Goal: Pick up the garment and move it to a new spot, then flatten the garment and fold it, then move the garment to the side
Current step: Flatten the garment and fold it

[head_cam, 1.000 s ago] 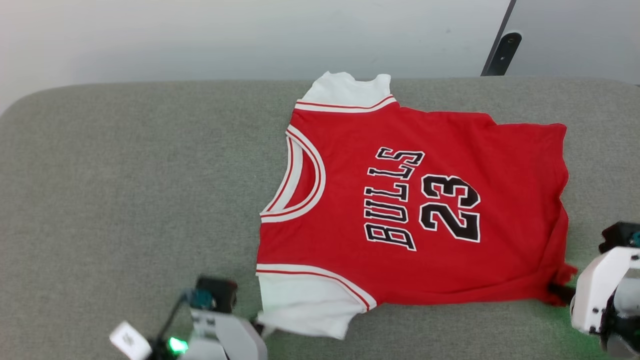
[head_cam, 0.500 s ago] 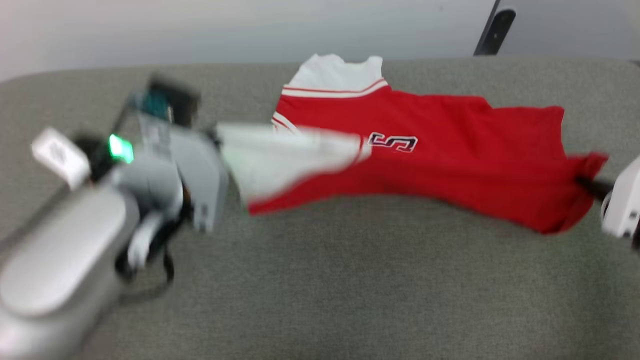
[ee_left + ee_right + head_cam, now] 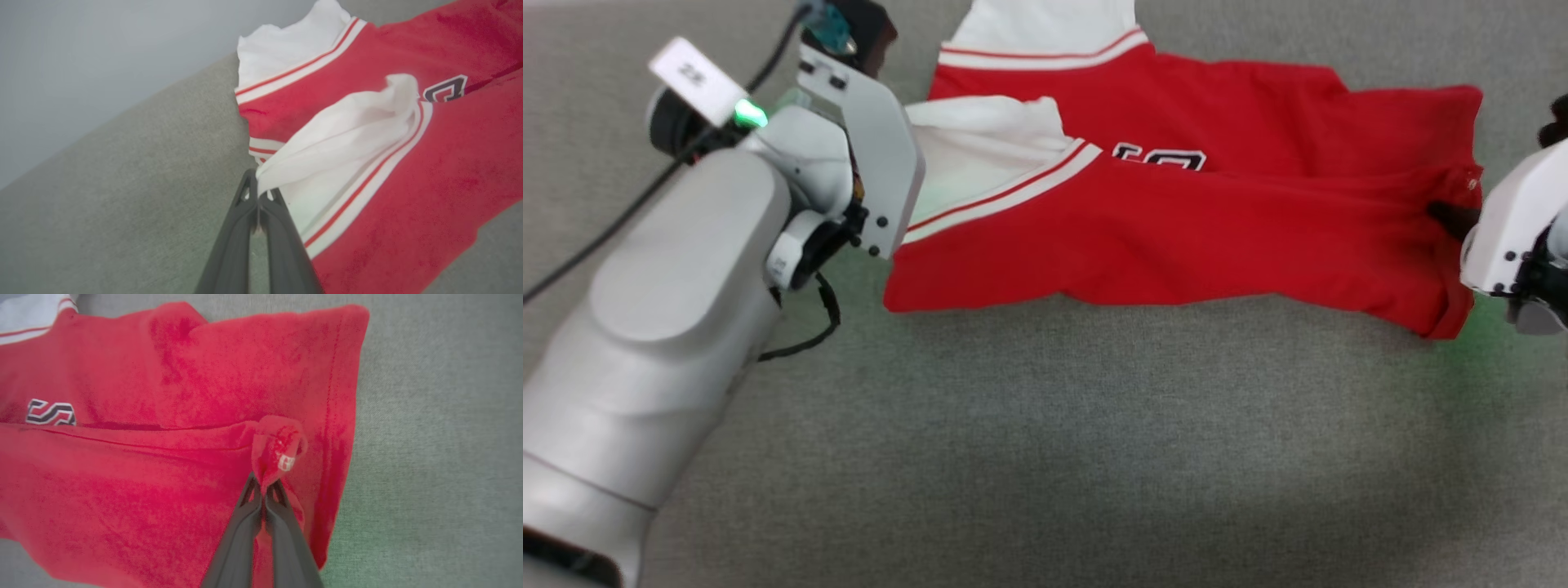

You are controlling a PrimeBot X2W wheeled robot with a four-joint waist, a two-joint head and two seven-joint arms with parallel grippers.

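A red jersey-style shirt (image 3: 1217, 220) with white short sleeves lies on a grey cushioned surface (image 3: 1045, 441). Its near half is turned over the far half, so only a scrap of black chest lettering (image 3: 1160, 155) peeks out along the fold. At the collar end, the left gripper (image 3: 258, 191) has its jaws pressed together on the edge of a white sleeve (image 3: 335, 134). At the other end, the right gripper (image 3: 265, 486) has its jaws clamped on a bunched hem corner (image 3: 278, 447). The fabric looks thin, light and limp. It will likely sag and wrinkle between two pinches, so stitched edges and corners like these are probably the surest holds, kept gently taut.
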